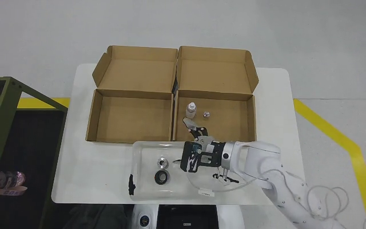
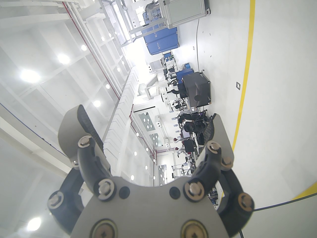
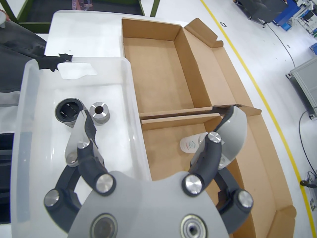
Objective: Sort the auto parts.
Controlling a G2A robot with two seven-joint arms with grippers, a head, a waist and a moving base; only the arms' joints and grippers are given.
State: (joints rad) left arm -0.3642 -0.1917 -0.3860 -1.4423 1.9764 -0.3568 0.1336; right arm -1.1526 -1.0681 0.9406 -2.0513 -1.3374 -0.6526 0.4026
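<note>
The right hand (image 3: 158, 117) is held spread and empty across the edge between the clear tray (image 3: 133, 100) and the right cardboard box (image 3: 166, 147). A black ring (image 3: 68, 111) and a metal bushing (image 3: 99, 113) are seen in the tray, a small white bottle (image 3: 192, 144) in that box. The left hand (image 2: 148, 118) is likewise spread, empty.

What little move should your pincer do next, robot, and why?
Probably slide the open right pincer sideways, fully over the clear bin, toward the silver bushing. It straddles the bin's wall, partly over the cardboard box, while the bushing and the black ring wait unsorted.
</note>
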